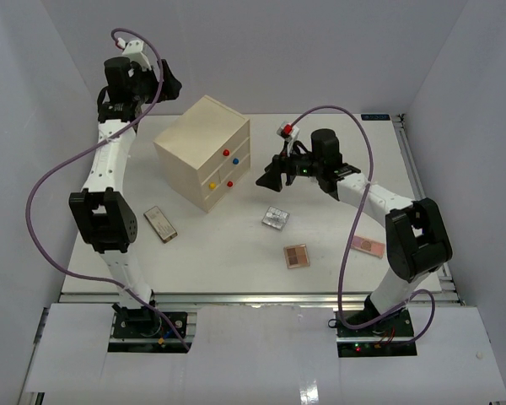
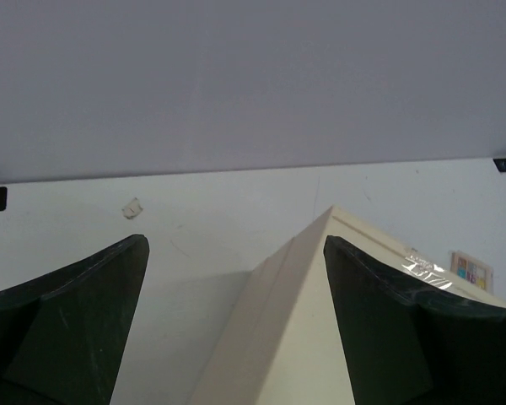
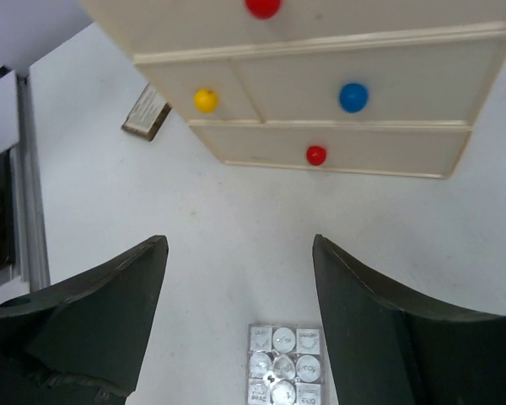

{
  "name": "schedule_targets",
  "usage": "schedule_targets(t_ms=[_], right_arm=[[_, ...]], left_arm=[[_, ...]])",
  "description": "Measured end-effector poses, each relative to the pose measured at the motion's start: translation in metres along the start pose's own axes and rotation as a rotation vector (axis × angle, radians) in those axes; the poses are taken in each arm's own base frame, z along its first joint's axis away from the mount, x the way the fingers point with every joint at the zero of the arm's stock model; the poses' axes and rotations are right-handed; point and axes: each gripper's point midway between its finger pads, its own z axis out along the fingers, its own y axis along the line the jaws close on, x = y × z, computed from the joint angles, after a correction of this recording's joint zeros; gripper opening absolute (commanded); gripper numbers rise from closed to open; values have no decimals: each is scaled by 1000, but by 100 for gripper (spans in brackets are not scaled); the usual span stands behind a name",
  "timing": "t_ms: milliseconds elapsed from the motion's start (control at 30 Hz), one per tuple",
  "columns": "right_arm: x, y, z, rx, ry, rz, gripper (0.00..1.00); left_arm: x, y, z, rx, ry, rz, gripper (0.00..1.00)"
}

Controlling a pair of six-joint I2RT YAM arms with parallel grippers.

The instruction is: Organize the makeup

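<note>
Several flat palettes lie on the white table (image 1: pixel 228 253): a brown one (image 1: pixel 160 224) at the left, a silver one (image 1: pixel 276 218) in the middle, a pink-brown one (image 1: pixel 297 256) nearer the front, and a pink one (image 1: pixel 368 245) at the right. My right gripper (image 1: pixel 266 179) is open and empty, hovering between the silver palette and the drawer chest (image 1: pixel 204 152). In the right wrist view the silver palette (image 3: pixel 285 364) lies low between the open fingers (image 3: pixel 379 329). My left gripper (image 1: pixel 172 86) is open and empty, raised to the left of the chest. Another small, multicoloured palette shows past the chest in the left wrist view.
The cream chest's drawers are shut, with red (image 3: pixel 316 155), blue (image 3: pixel 352 97) and yellow (image 3: pixel 205 100) knobs facing the right gripper. The left wrist view shows the chest's top corner (image 2: pixel 320 321) and the back wall. White walls enclose the table at the back and both sides.
</note>
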Motion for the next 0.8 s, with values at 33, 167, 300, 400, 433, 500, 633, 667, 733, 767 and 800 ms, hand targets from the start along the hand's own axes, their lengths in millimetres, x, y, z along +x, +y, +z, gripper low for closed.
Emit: schedule_targets(t_ms=[33,167,300,400,433,500,633,667,733,767,800], right_arm=[[5,5,-1,-25,9,-13,77],[33,20,-3,-112,53,-21,80],[56,17,10,-152,80,32,81],[75,7,24,-161,101,122,81],[80,2,31,-161,104,163,81],[87,-14,49,-145,107,257,81],[101,-39,75,-104,103,412,78],[101,-42,79,-98,97,448,77],[103,-47,86,-87,83,517,76],[102,-49,90,-84,74,540,75],[99,-52,94,-81,62,555,75]], left_arm=[[-7,0,-5,-9,-17,-3,96],[-21,-12,-35,-11,-65,-24,96],[-10,-36,-97,25,-82,-44,96],[-4,-58,-152,66,-138,-47,96],[3,-64,-171,81,-165,-46,96],[37,-78,-219,110,-183,-67,96],[84,-99,-276,180,-210,-98,96],[95,-100,-280,189,-201,-105,96],[116,-102,-287,207,-183,-119,96],[126,-102,-287,211,-166,-128,96],[139,-101,-286,213,-137,-139,96]])
